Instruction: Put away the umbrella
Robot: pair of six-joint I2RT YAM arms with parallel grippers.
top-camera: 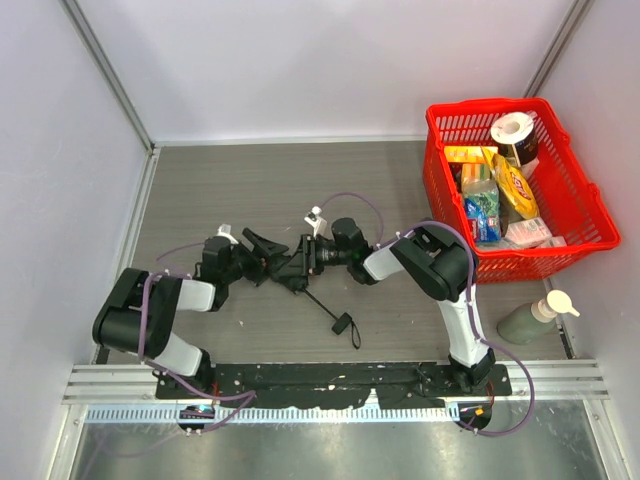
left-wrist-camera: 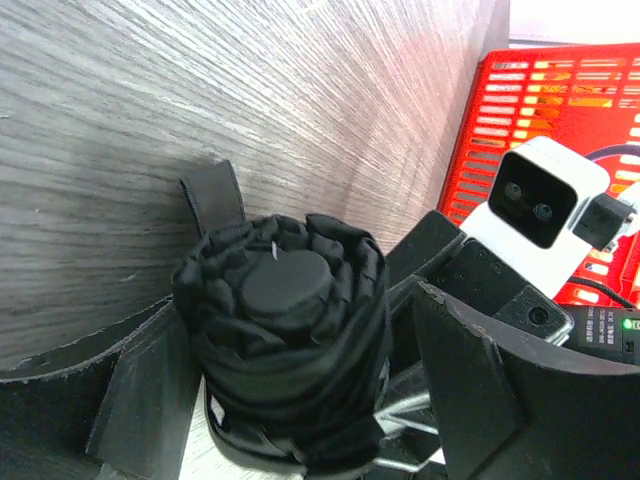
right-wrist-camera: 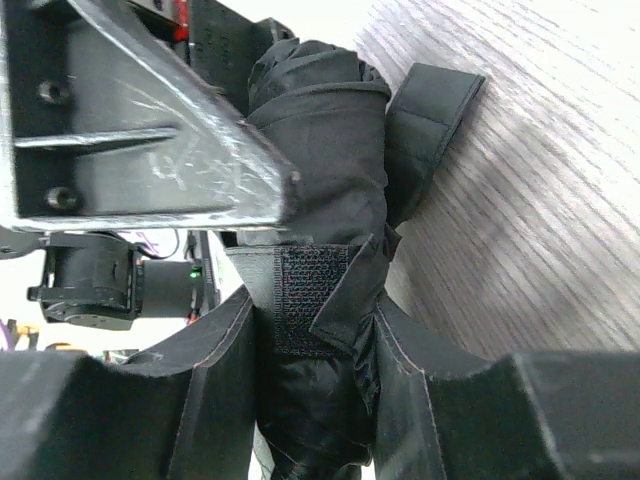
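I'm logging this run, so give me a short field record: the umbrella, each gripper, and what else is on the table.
umbrella: folded, mid-table, between both grippers
left gripper: fingers on either side of the umbrella's end, grip unclear
right gripper: shut on the umbrella's canopy
basket: red, far right, holding packaged goods
bottle: green with a pump, near right, outside the basket

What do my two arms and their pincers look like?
The left arm and right arm have black joint housings, white links and looping purple cables. Left pincer and right pincer: black wedge-shaped fingers; a white camera tops the right wrist.
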